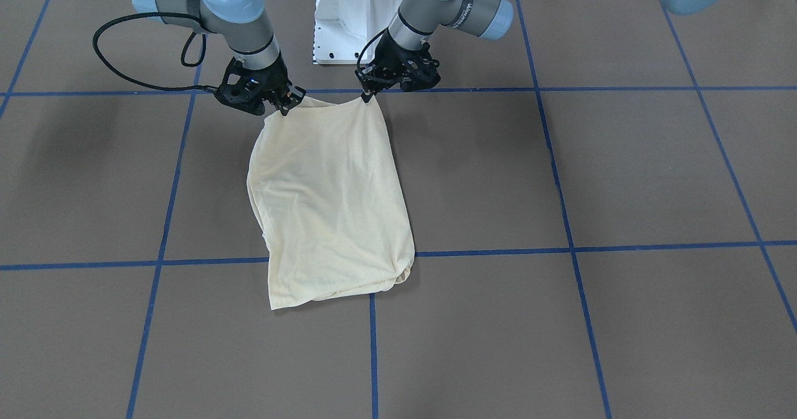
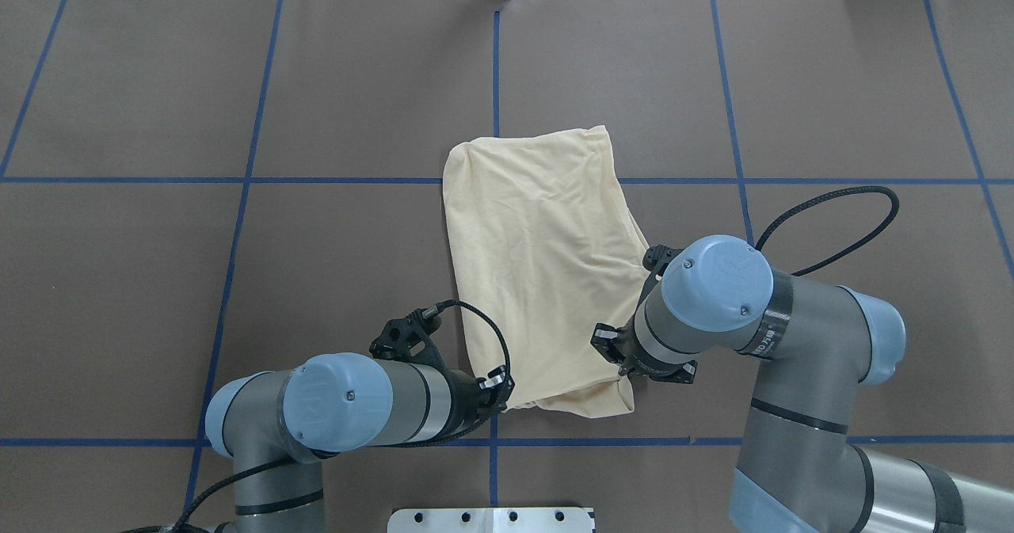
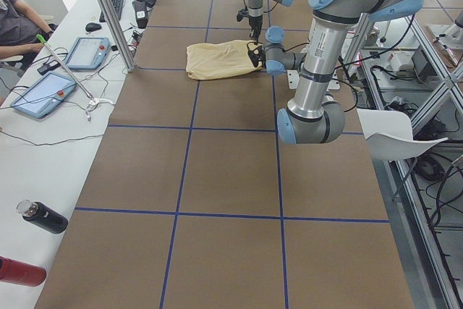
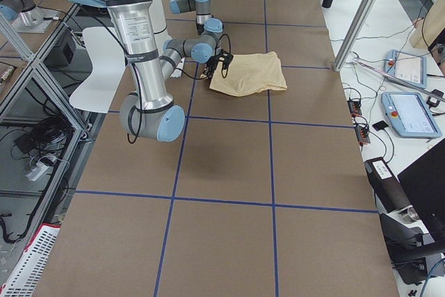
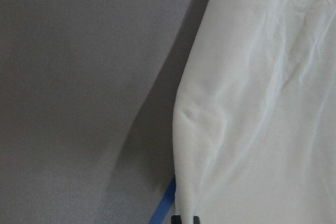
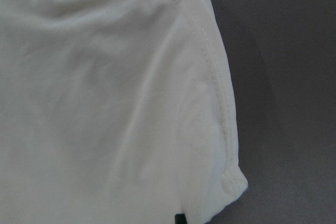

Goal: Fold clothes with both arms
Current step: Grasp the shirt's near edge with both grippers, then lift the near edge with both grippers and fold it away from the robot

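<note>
T-shirt (image 1: 330, 201) clamped at 12 o'clock corners (front view) by left fingers (image 1: 365, 98) and right fingers (image 1: 286, 108), presumably to fold over.

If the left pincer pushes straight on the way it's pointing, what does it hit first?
The T-shirt: the left pincer tips down onto its robot-side corner, which it seems to pinch. The table lies right beneath.

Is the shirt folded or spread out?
Folded: the T-shirt lies as a compact rectangle, no sleeves showing, layered edges at one end.
</note>
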`<act>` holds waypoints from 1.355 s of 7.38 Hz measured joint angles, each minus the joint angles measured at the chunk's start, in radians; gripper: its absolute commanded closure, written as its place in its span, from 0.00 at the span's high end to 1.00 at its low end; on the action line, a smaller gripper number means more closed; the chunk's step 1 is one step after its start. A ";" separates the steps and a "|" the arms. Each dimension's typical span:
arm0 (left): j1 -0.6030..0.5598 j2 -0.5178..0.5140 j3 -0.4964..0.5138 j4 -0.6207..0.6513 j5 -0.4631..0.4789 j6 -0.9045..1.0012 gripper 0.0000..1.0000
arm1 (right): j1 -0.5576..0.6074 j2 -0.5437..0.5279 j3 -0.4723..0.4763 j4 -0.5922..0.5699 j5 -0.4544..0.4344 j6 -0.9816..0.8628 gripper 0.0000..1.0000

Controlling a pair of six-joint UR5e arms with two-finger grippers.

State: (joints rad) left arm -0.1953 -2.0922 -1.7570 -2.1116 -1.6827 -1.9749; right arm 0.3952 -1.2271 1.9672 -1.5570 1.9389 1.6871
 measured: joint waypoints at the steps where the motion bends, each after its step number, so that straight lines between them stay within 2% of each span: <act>1: 0.026 0.012 -0.037 0.022 0.000 0.009 0.00 | -0.012 -0.010 0.018 -0.001 0.019 -0.001 0.00; 3: 0.053 0.032 -0.087 0.050 -0.001 0.019 0.00 | -0.033 -0.023 0.052 0.000 0.047 -0.001 0.00; 5: 0.035 0.035 -0.100 0.056 -0.003 0.030 0.00 | 0.007 -0.005 0.057 0.005 0.058 -0.009 0.00; 8: -0.080 0.027 -0.116 0.067 -0.010 0.141 0.00 | 0.149 0.052 0.034 0.013 0.061 -0.088 0.00; 10: -0.202 0.024 -0.113 0.067 -0.067 0.215 0.00 | 0.223 0.103 -0.050 0.014 0.060 -0.145 0.00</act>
State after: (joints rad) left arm -0.3974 -2.0686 -1.8695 -2.0441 -1.7502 -1.7594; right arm 0.6187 -1.1238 1.9174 -1.5431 1.9990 1.5424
